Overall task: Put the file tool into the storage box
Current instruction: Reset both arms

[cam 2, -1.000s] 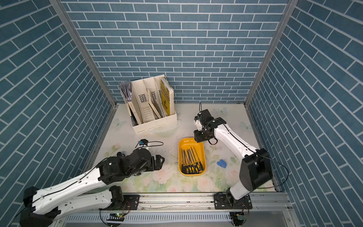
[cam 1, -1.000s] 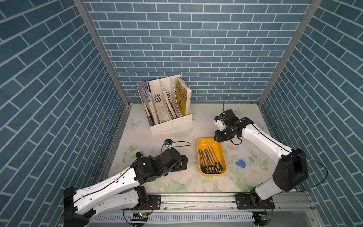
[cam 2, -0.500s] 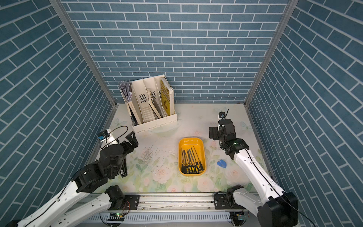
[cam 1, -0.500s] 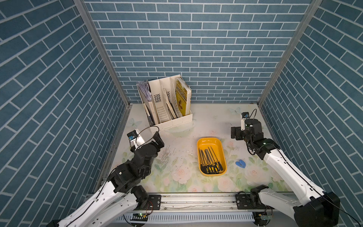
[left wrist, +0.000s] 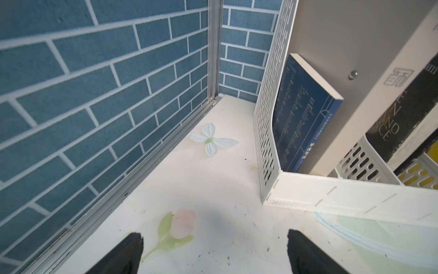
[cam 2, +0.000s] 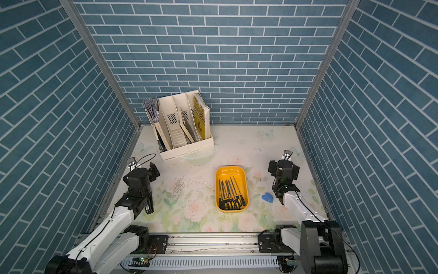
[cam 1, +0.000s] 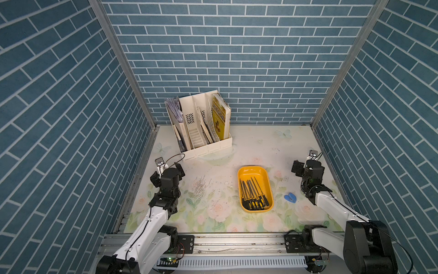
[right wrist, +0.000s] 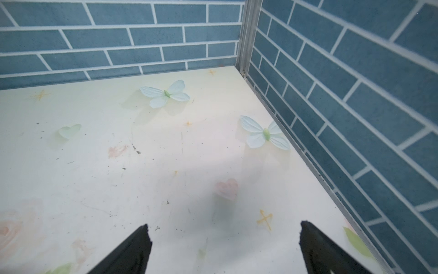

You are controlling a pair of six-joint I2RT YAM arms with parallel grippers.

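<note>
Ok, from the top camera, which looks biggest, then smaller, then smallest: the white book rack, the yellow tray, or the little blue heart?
1. white book rack
2. yellow tray
3. blue heart, clearly the smallest

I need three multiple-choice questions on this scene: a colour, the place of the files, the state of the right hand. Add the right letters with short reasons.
1. The small heart-shaped thing on the table is: A. red; B. green; C. blue.
2. Relative to the storage box, the files lie: A. beside it; B. inside it; C. under it.
3. The right hand is: A. open and empty; B. shut on a file; C. shut and empty.

Answers:
1 C, it shows blue in both top views.
2 B, the files lie side by side on the box's yellow floor.
3 A, the right wrist view shows its fingers wide apart with only table between them.
</note>
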